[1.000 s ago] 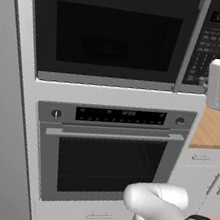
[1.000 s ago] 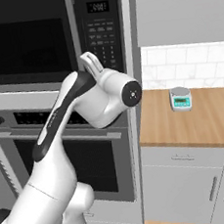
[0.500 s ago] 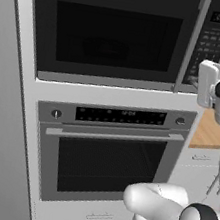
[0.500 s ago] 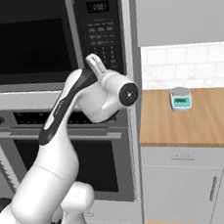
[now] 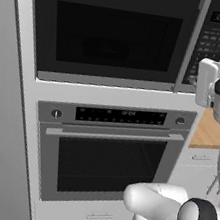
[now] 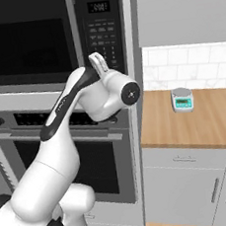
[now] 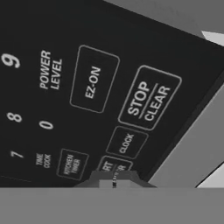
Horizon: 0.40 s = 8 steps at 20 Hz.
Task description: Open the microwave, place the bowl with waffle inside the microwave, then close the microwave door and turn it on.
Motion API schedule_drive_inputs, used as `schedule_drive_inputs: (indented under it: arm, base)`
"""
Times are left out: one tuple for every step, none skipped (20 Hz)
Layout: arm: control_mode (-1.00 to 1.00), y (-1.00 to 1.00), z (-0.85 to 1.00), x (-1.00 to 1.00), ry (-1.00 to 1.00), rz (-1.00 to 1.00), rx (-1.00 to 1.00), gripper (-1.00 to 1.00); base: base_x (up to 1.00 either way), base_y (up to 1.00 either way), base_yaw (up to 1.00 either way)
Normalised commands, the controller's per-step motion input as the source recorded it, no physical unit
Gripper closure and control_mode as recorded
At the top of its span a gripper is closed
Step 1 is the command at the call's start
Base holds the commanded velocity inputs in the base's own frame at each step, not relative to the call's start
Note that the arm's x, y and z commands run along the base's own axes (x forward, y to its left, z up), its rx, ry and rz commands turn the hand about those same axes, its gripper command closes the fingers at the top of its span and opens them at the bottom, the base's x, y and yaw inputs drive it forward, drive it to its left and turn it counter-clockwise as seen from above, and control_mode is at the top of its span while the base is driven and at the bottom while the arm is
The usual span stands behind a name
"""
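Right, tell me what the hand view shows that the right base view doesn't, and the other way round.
Hand view alone: the printed labels on the black button keypad, readable as EZ-ON, STOP CLEAR, CLOCK and POWER LEVEL, with the dark gripper tips close against its lower buttons. Right base view alone: the long grey vertical door handle, the oven beneath, the wooden counter carrying a small grey scale, and the white arm reaching up to the panel. Shared: the large black built-in microwave and its keypad.

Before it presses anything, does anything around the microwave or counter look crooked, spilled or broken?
Nothing stands out. The microwave door sits flush and closed, the oven below is shut, and the small scale stands upright on the wooden counter. The gripper is close to the keypad.
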Motion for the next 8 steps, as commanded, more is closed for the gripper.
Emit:
schedule_drive_inputs:
  arm:
    - [-1.00, -0.08, -0.05, 0.00, 0.00, -0.01, 0.05, 1.00]
    - [-1.00, -0.24, 0.00, -0.31, 0.00, -0.01, 0.08, 1.00]
    - [-1.00, -0.22, 0.00, -0.79, 0.00, 0.00, 0.06, 1.00]
    - [-1.00, -0.29, 0.00, -0.94, 0.00, 0.00, 0.07, 1.00]
    - [-1.00, -0.33, 0.00, -1.00, 0.00, 0.00, 0.06, 1.00]
    - [-1.00, -0.37, 0.02, -1.00, 0.00, 0.00, 0.06, 1.00]
    - [-1.00, -0.41, 0.13, -1.00, 0.00, 0.00, 0.05, 1.00]
    - [-1.00, -0.44, 0.14, -1.00, 0.00, 0.00, 0.05, 1.00]
  base:
    - [0.00, 0.00, 0.00]
    - [0.00, 0.00, 0.00]
    - [0.00, 0.00, 0.00]
    - [0.00, 0.00, 0.00]
    - [0.00, 0.00, 0.00]
    - [0.00, 0.00, 0.00]
    - [0.00, 0.00, 0.00]
    - [0.00, 0.00, 0.00]
